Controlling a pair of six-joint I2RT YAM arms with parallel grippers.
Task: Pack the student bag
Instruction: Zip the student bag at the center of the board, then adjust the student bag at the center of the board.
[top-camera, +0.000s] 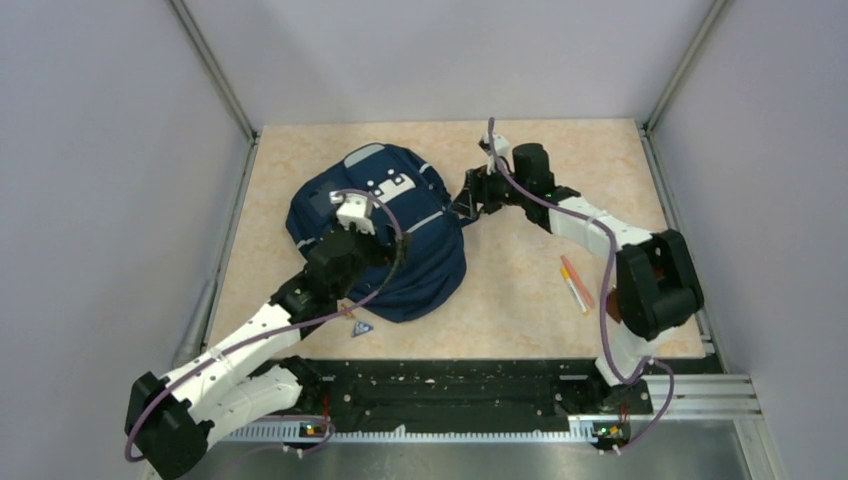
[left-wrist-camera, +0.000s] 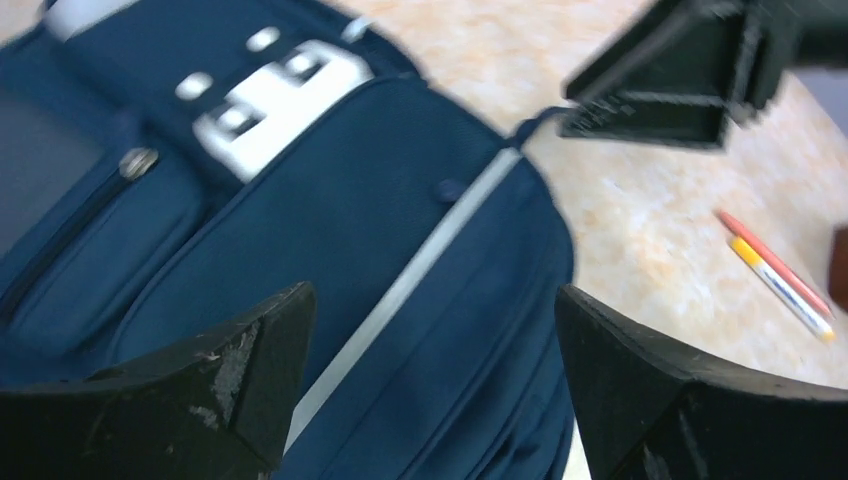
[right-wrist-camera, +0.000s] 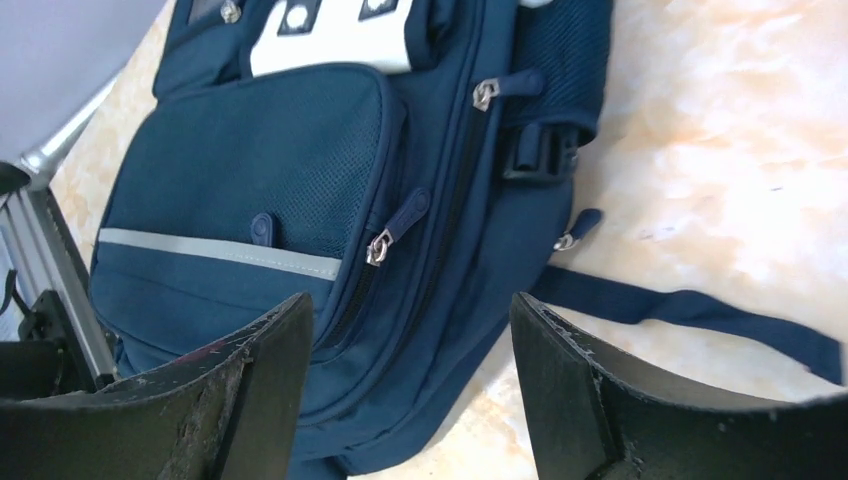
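The navy student bag (top-camera: 420, 250) lies flat on the table, left of centre, front pockets up, with white patches and pale stripes. My left gripper (top-camera: 392, 243) hovers over its middle, open and empty; in the left wrist view (left-wrist-camera: 432, 310) the bag (left-wrist-camera: 350, 200) and its pale stripe show between the fingers. My right gripper (top-camera: 468, 205) is at the bag's right edge, open and empty. In the right wrist view (right-wrist-camera: 408, 315) it stands above the bag's (right-wrist-camera: 250, 170) side seam, near a zipper pull (right-wrist-camera: 380, 245) and a loose strap (right-wrist-camera: 690, 310).
Two pens, one orange-red and one yellow and white (top-camera: 575, 283), lie on the table right of the bag; they also show in the left wrist view (left-wrist-camera: 780, 275). A small triangular tag (top-camera: 361, 327) lies by the bag's near edge. Grey walls enclose the table.
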